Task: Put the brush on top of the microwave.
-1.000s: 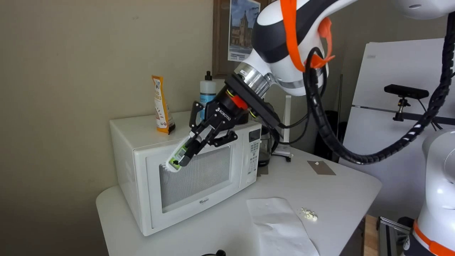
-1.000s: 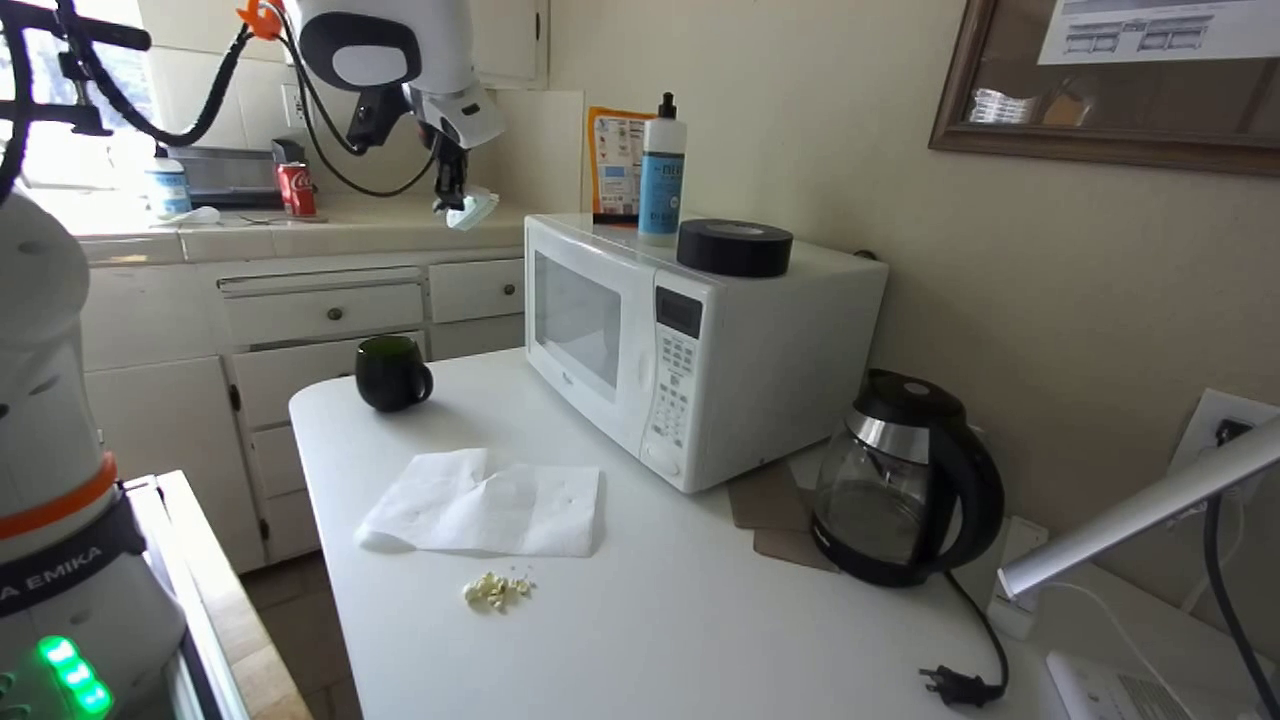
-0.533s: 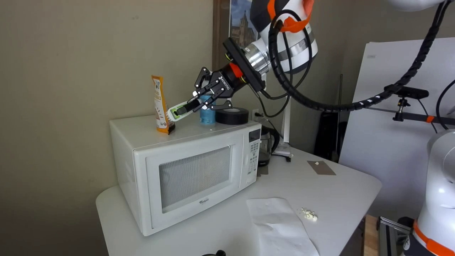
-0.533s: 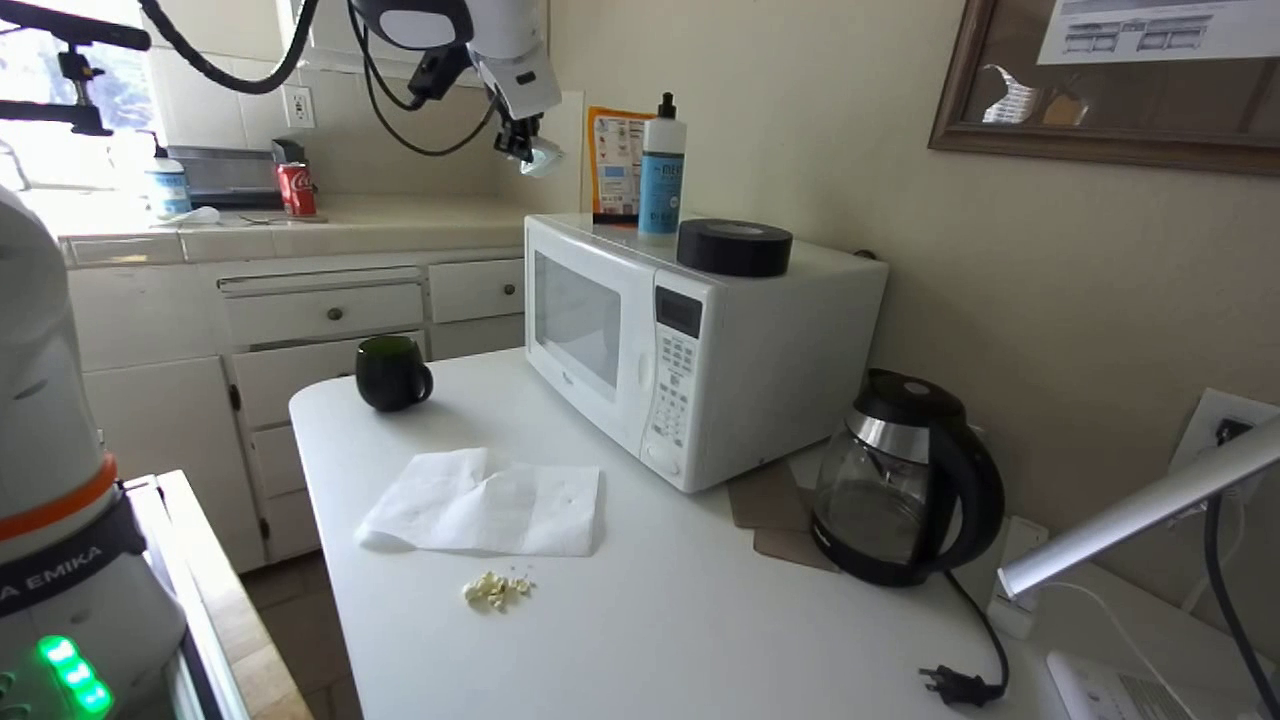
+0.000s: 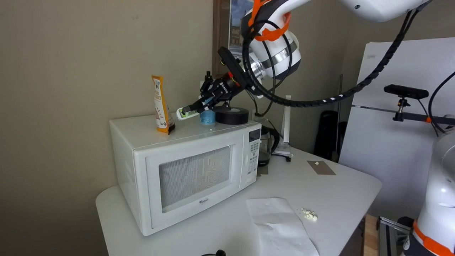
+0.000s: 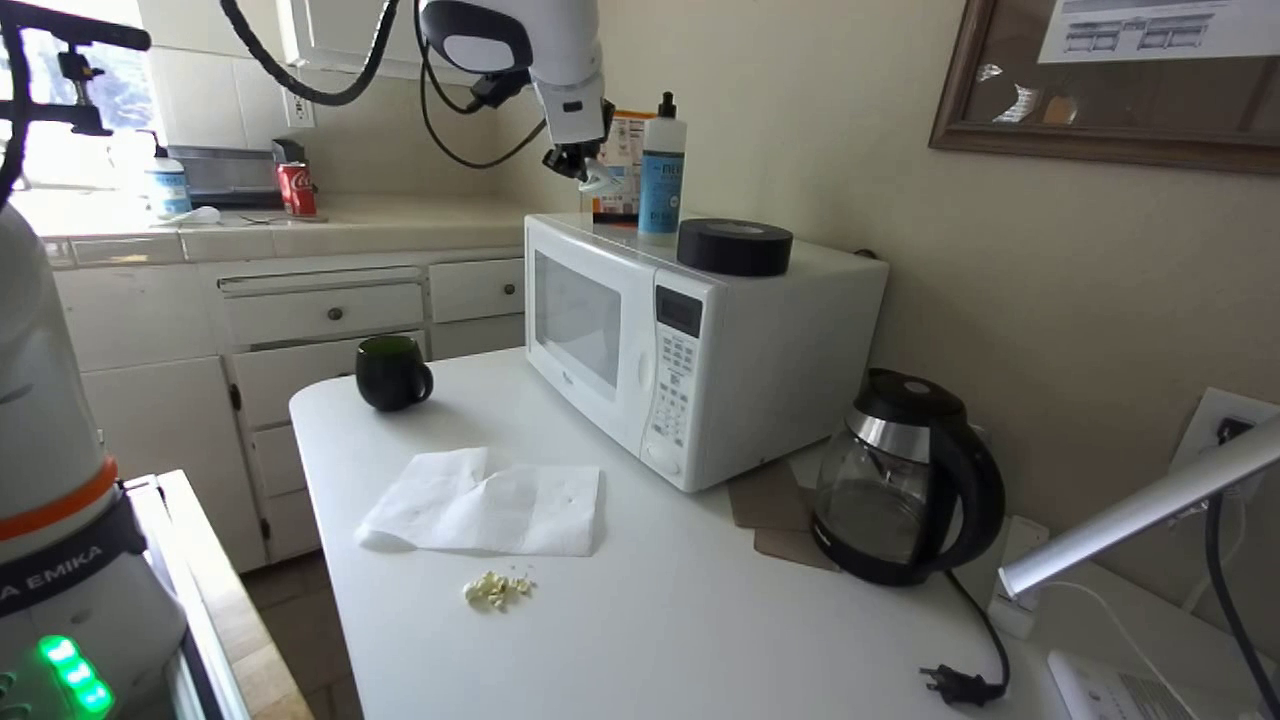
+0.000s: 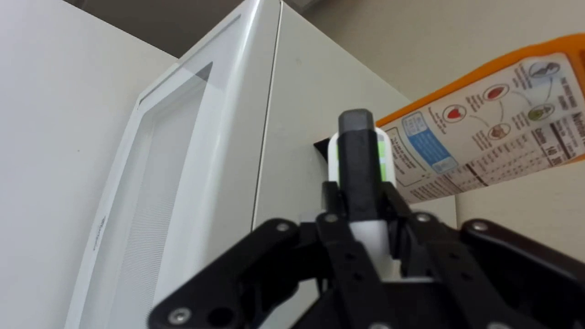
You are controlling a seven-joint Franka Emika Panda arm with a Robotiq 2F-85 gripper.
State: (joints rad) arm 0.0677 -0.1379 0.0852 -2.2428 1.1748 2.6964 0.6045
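The jaws are clenched on the brush, which hangs above the microwave, apart from its top. In an exterior view, the orange packet stands between nine and ten o'clock from the brush, the black tape roll at three. In an exterior view, the glass electric kettle on the desk stands at four o'clock from the microwave, the paper towel at eight, the dark mug at nine.
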